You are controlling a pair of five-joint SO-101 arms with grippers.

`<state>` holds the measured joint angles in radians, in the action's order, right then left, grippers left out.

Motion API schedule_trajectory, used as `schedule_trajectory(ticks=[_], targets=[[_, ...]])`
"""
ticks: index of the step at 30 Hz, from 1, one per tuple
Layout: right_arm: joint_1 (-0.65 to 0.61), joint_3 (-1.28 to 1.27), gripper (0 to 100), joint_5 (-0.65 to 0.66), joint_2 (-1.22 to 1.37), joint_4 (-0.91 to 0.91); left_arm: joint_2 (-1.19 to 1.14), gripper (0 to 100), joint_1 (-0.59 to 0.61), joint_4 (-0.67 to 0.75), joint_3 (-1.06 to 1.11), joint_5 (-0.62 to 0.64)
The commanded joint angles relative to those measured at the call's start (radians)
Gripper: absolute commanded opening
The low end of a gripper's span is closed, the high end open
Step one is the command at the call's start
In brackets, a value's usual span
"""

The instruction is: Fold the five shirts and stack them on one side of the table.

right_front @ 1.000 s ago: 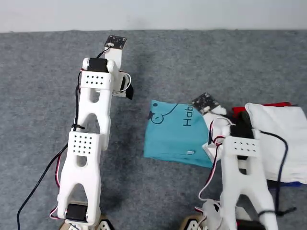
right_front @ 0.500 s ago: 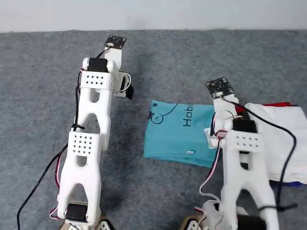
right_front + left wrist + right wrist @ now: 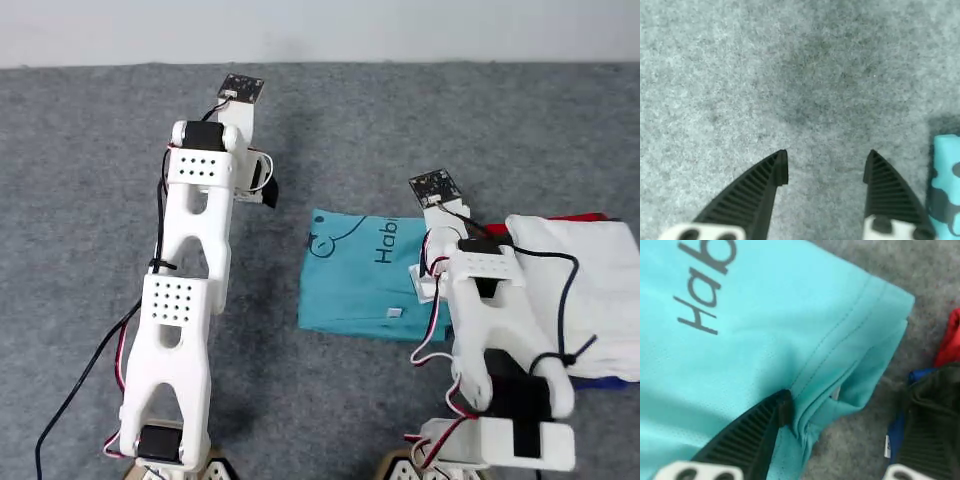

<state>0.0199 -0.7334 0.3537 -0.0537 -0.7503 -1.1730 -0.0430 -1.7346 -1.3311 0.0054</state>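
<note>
Teal shirt [image 3: 350, 285]: folded flat on the grey surface [image 3: 450, 120], a rough rectangle with dark print facing up. All places below are taken from this shirt.

Right hand [image 3: 850, 395]: over the teal shirt's edge nearest the stack. Fingers are spread wide and grip nothing. One ribbed black finger [image 3: 757, 432] lies on the teal cloth, its tip just beside a stitched seam where the fabric bunches into a fold. The other finger sits past that edge, off the teal shirt, toward the stack. In the high view the right arm [image 3: 490, 320] crosses above that same edge and covers it.

Stack: just beside the teal shirt, on the right arm's side.
- A white shirt [image 3: 585, 280] lies on top.
- A sliver of red shirt [image 3: 580, 217] shows at the stack's far edge.
- A sliver of blue shirt [image 3: 612, 381] shows at its near edge.

In the right wrist view the red and blue cloth lie near the teal shirt's corner, with a strip of bare surface between them. Cannot tell whether the stack touches the teal shirt anywhere under the arm.

Left hand [image 3: 827, 160]: off the teal shirt, on the side away from the stack, over bare surface. Fingers are set moderately apart with nothing between them. In the left wrist view the teal shirt's printed edge shows beyond one fingertip, near it but apart.

Left arm [image 3: 190, 300]: stretched out over the surface, clear of the teal shirt.
</note>
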Motion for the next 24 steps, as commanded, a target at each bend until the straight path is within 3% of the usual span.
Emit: schedule_trajectory(ticks=[1,13,24], targets=[[-0.013,0.038,36.0,-0.006,-0.002,-0.001,0.017,25,0.006,-0.021,-0.002,0.002],[-0.062,0.114,36.0,-0.008,-0.148,-0.193,0.017,25,0.006,-0.021,0.022,0.002],[-0.070,0.117,36.0,-0.006,-0.050,-0.094,0.021,25,0.006,-0.021,0.050,0.002]])
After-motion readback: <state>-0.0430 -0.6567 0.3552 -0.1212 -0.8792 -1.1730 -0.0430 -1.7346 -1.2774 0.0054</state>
